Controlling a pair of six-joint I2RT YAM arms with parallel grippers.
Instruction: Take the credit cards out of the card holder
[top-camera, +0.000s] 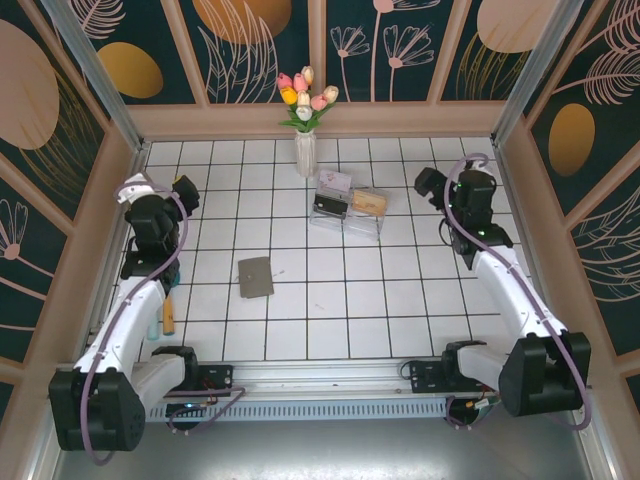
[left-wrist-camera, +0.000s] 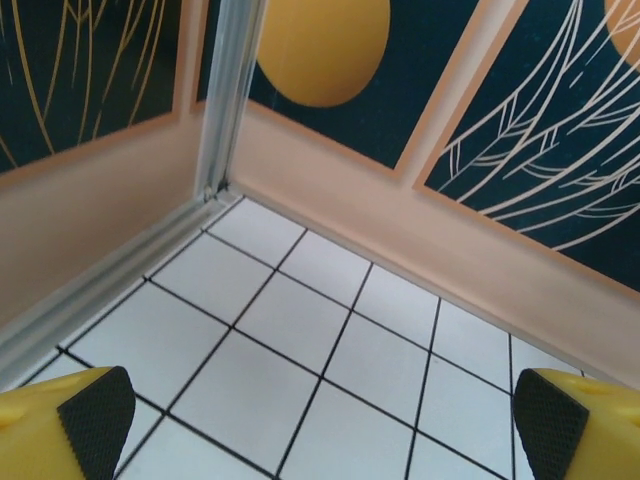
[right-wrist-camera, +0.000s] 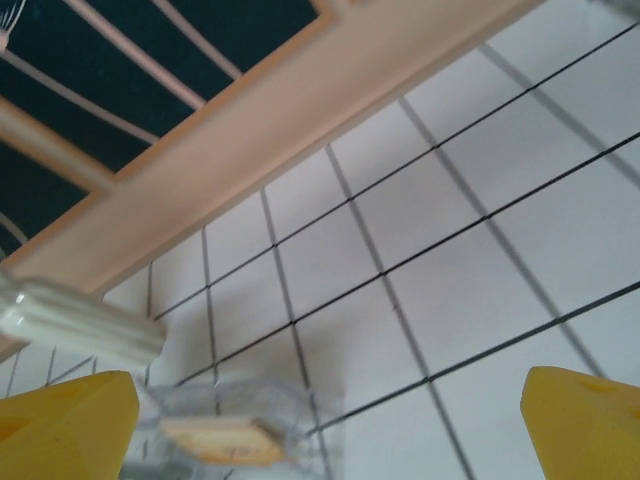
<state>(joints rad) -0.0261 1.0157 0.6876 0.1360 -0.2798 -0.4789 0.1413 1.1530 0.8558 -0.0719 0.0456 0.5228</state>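
1. Your left gripper (top-camera: 163, 187) is spread wide and holds nothing. In the left wrist view (left-wrist-camera: 320, 430) its yellow fingers (left-wrist-camera: 95, 420) with black bumpy pads sit at the two bottom corners.
2. Your right gripper (top-camera: 448, 182) is spread wide too, with nothing in it. In the right wrist view (right-wrist-camera: 330, 420) its yellow tips sit far apart at the bottom.
3. The card holder (top-camera: 256, 277) lies flat and folded shut on the white tiles, left of the middle. It is well apart from both grippers.
4. A clear tray (top-camera: 348, 214) sits near the back, just in front of a white vase (top-camera: 305, 152) of tulips (top-camera: 305, 92). A tan flat thing (top-camera: 368, 201) lies in the tray. A pale slip (top-camera: 335, 181) leans at its back edge, and its print is too small to read.
5. The top view lets you see the card holder. You can also see two orange and blue sticks (top-camera: 168, 315) by the left arm.
6. The left wrist view looks at a floor corner, a silver post (left-wrist-camera: 228, 100) and a dark wall with a gold oval (left-wrist-camera: 322, 45).
7. The right wrist view shows the vase (right-wrist-camera: 80, 322), the blurry tray (right-wrist-camera: 200, 415) and the tan thing (right-wrist-camera: 222, 440) up close.
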